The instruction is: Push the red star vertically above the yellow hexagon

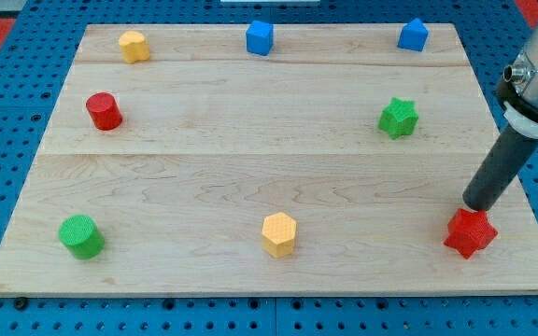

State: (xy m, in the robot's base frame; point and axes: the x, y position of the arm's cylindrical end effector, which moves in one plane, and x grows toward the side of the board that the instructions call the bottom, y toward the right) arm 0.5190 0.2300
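The red star (pixel 470 233) lies near the view's bottom right corner of the wooden board (pixel 250 159). The yellow hexagon (pixel 279 233) lies at the view's bottom centre, well to the left of the star. My tip (pixel 475 206) comes down from the view's right edge as a dark rod and stands just above the star, touching or almost touching its top edge.
A green star (pixel 399 118) lies at the right middle. A red cylinder (pixel 104 111) is at the left, a green cylinder (pixel 81 236) at bottom left. Along the top lie a yellow block (pixel 134 46), a blue cube (pixel 261 38) and a blue block (pixel 413 35).
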